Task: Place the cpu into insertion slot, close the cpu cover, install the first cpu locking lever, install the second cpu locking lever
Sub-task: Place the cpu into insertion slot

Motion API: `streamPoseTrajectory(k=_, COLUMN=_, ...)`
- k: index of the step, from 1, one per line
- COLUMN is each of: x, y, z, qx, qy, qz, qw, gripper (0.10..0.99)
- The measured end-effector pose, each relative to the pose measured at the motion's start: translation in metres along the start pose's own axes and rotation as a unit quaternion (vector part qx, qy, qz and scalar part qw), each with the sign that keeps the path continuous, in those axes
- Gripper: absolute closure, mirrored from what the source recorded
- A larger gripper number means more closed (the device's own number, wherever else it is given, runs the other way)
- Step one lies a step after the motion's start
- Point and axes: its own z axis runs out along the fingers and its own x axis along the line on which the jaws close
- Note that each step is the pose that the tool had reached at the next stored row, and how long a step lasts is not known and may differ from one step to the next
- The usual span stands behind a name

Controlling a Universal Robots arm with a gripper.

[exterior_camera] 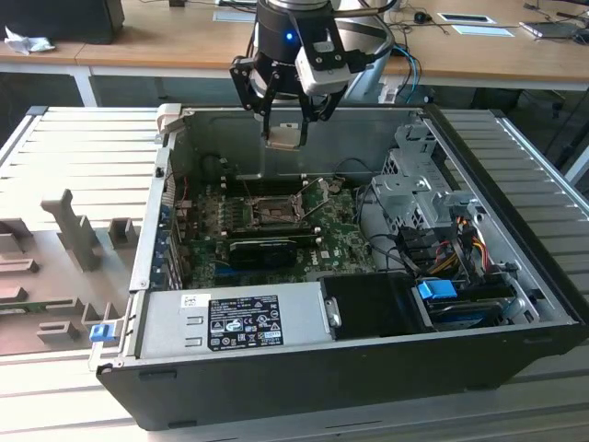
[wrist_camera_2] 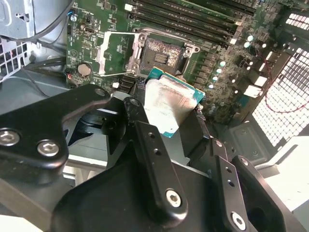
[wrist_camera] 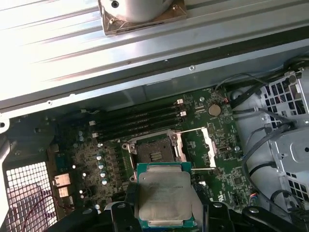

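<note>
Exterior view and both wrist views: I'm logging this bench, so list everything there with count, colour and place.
computer case: one, black, open-topped
green board: one, inside the case
insertion slot: one, dark, metal-rimmed, on the board, bare
cpu cover: one, silvery, swung open beside the slot
memory slots: four, black, alongside the slot
power supply: one, grey, inside the case
drive cage: one, silver, exterior view's right
cpu: one, silvery face, in the claw above the board
claw: one, black, shut on the cpu
</note>
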Motion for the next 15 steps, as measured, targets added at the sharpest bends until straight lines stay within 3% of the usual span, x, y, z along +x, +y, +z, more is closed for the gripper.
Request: streamPoseTrajectory(k=15, x=0.0, y=0.0, z=0.0004, qx=-0.0009, qy=-0.0037, qz=0.042, qw=0.9991, gripper=0.561)
